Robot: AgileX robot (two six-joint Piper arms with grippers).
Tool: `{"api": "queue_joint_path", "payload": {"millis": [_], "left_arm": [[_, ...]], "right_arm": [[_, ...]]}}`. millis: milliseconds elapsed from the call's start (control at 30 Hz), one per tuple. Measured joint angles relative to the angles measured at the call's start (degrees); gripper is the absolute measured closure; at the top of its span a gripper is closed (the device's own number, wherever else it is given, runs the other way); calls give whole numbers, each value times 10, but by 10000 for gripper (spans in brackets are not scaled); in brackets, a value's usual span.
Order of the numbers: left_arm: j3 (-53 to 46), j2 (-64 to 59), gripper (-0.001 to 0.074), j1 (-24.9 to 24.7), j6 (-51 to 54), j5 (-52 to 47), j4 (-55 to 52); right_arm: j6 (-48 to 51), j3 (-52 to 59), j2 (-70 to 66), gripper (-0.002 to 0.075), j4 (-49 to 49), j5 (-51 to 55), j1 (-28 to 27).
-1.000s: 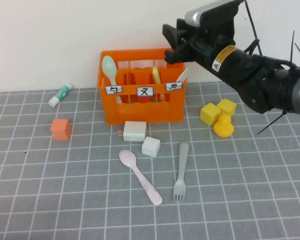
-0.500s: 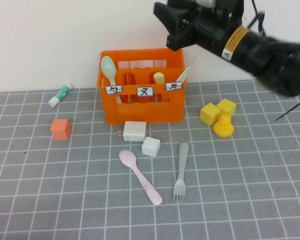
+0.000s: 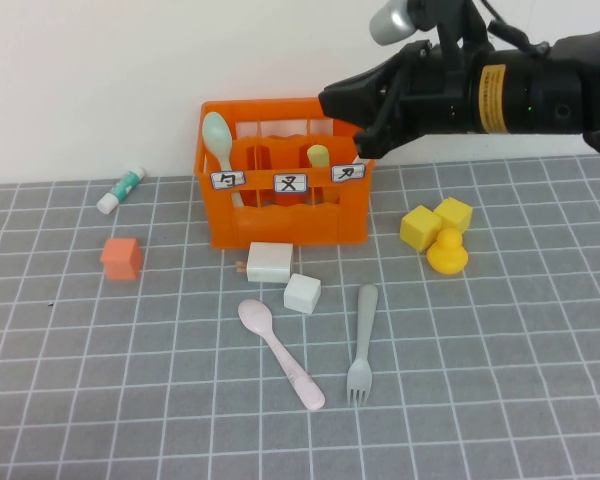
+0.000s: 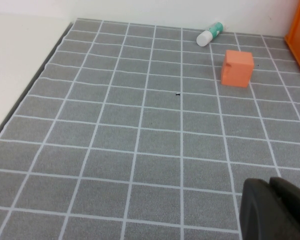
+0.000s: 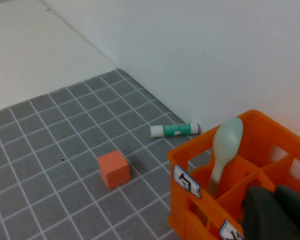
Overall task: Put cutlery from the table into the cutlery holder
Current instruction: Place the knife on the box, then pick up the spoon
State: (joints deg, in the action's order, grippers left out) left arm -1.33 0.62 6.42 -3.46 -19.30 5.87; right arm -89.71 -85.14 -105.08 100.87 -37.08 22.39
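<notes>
- My right gripper (image 3: 342,101) is clenched on nothing, up over the right end of the orange cutlery holder (image 3: 285,215).
- My left gripper (image 4: 275,210) is clenched too, far from it all.
- The pink spoon (image 3: 278,350) and grey fork (image 3: 361,343) lie well below my right fingers. They look light, stiff and slippery, so I'd pinch the handles.
- My arm hides the white knife.

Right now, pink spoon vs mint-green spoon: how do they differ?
Colour: the pink spoon is pale pink, the mint-green spoon pale green.
Place: the pink spoon is on the table in front of the cutlery holder; the mint-green spoon is in the holder's left compartment.
Pose: the pink spoon lies flat, the mint-green spoon stands bowl up.
Both are spoons of like shape.
</notes>
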Motion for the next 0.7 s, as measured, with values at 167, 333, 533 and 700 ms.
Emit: {"api": "queue_joint_path", "payload": {"millis": [167,333,533,700], "left_arm": [[0,0,736,0,0,0,0],[0,0,736,0,-2,0,0],[0,0,736,0,-2,0,0],[0,0,736,0,-2,0,0]], "right_arm": [[-46,0,0,713,5,7,3],[8,2,0,713,5,15,7],[134,6,-3,714,6,46,28],[203,6,-3,714,6,88,53]]}}
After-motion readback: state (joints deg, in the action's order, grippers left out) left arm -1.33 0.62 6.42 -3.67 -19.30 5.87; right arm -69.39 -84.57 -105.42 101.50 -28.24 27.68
